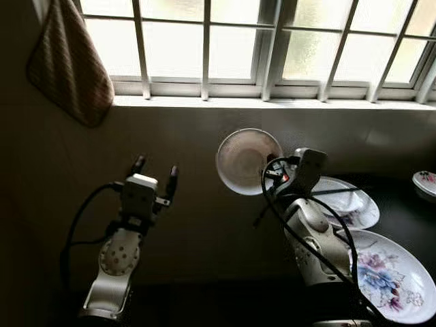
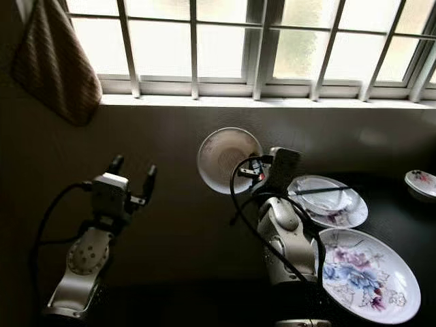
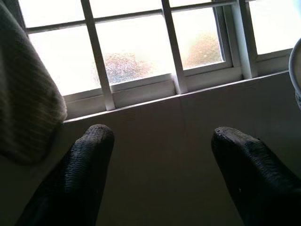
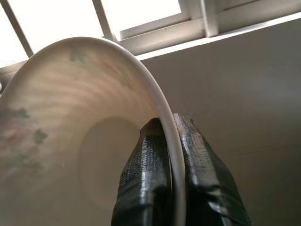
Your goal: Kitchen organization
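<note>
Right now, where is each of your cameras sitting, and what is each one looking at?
Left eye view: on my head, looking down at the barred window, the round white bowl and both silver arms.
Right eye view: beside it, same scene, with the large flowered plate on the dark counter.
Left wrist view: looks along the open left gripper at the window and the striped brown cloth.
Right wrist view: looks along the right gripper, pinching the bowl's rim.
Both wrist views share the window.
</note>
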{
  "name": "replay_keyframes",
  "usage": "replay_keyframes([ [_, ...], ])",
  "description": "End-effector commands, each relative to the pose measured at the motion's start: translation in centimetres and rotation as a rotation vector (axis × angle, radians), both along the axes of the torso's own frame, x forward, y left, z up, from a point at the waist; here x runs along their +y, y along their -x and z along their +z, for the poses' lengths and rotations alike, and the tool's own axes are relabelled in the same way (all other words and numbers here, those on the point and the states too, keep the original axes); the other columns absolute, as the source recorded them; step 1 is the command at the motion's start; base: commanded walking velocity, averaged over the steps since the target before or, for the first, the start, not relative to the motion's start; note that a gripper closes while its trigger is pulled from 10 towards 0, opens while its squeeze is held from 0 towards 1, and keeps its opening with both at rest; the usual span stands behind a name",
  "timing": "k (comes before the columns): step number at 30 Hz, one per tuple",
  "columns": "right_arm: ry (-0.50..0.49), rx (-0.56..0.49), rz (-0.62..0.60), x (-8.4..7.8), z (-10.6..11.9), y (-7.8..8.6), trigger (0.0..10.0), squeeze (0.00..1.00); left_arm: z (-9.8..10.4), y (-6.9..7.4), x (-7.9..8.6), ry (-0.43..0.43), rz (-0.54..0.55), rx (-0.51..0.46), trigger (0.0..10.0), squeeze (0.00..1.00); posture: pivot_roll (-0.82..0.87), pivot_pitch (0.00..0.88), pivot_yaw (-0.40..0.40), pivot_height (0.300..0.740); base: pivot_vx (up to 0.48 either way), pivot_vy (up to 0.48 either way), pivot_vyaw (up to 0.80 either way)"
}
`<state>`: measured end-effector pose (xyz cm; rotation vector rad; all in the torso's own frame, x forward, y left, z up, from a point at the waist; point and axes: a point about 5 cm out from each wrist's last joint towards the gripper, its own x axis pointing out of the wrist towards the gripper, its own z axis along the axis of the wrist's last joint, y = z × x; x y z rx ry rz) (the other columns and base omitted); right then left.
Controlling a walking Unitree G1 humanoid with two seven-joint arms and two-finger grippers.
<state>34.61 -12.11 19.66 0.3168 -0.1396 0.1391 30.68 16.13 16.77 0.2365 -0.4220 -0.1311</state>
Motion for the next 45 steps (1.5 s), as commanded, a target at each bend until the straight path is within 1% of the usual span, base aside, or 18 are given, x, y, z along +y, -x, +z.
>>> replay_keyframes([
  [1, 0.015, -0.056, -0.04, -1.3, 0.9, 0.1, 0.0, 0.0, 0.3, 0.0, -1.0, -0.001, -0.029, -0.022, 10.0, 0.0, -0.03, 0.0, -0.055, 0.74, 0.0, 0.0, 0.8],
  [5, 0.03, -0.073, -0.035, -1.2, 1.0, 0.1, 0.0, 0.0, 0.1, -0.1, -1.0, -0.022, -0.019, -0.007, 10.0, 0.0, -0.03, 0.0, -0.052, 0.74, 0.0, 0.0, 0.8],
  [14, 0.054, -0.123, -0.012, -0.8, 1.7, -0.1, 0.0, 0.0, 0.3, -0.2, -0.8, -0.023, -0.004, -0.008, 10.0, 0.0, -0.03, 0.0, -0.054, 0.74, 0.0, 0.0, 0.8],
  [23, 0.084, -0.159, 0.015, -0.1, 2.0, -0.1, 0.0, 0.0, 0.4, -0.2, -0.6, -0.019, 0.018, -0.014, 10.0, 0.0, -0.02, 0.0, -0.057, 0.74, 0.0, 0.0, 0.8],
  [30, 0.097, -0.176, 0.02, 0.0, 2.1, -0.1, 0.0, 0.0, 0.7, -0.3, -0.5, -0.015, 0.023, -0.03, 10.0, 0.0, -0.02, 0.0, -0.056, 0.74, 0.0, 0.0, 0.8],
  [36, 0.139, -0.214, 0.023, 0.4, 2.6, -0.2, 0.0, 0.0, 1.0, -0.3, -0.5, -0.013, 0.026, -0.045, 10.0, 0.0, -0.02, 0.0, -0.056, 0.74, 0.348, 0.0, 0.8],
  [38, 0.161, -0.239, 0.026, 0.7, 2.9, -0.2, 0.0, 0.0, 1.1, -0.3, -0.6, -0.011, 0.026, -0.052, 10.0, 0.0, -0.02, 0.0, -0.057, 0.74, 0.422, 0.0, 0.8],
  [45, 0.165, -0.256, 0.029, 1.0, 3.2, -0.4, 0.0, 0.0, 1.2, -0.4, -0.7, -0.011, 0.025, -0.058, 10.0, 0.0, -0.01, 0.0, -0.058, 0.74, 0.433, 0.0, 0.8],
])
